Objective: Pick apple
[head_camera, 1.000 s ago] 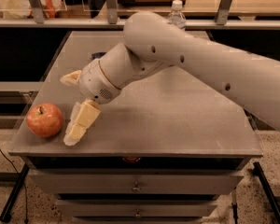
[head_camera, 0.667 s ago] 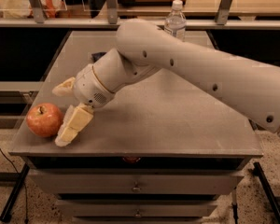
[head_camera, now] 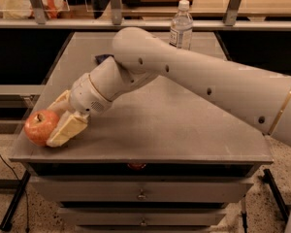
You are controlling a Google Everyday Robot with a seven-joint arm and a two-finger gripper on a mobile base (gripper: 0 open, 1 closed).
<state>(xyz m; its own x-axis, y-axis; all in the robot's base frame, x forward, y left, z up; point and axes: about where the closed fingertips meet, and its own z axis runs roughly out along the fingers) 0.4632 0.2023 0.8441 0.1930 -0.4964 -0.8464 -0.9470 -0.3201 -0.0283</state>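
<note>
The red-orange apple (head_camera: 39, 126) sits on the grey table (head_camera: 174, 130) at its front left corner, close to the edge. My gripper (head_camera: 52, 124) has reached it from the right with its cream fingers spread on either side. The near finger (head_camera: 67, 129) lies against the apple's front right side. The far finger (head_camera: 59, 102) is behind the apple. The apple rests on the table between the open fingers. My white arm (head_camera: 194, 81) stretches across the table from the right.
A clear water bottle (head_camera: 181, 28) stands at the table's back edge. A small dark object (head_camera: 103, 58) lies behind my arm. The table has drawers (head_camera: 141, 194) below. A shelf rail runs along the back.
My gripper has moved left toward the apple, and its fingers now straddle it. The apple has shifted slightly left.
</note>
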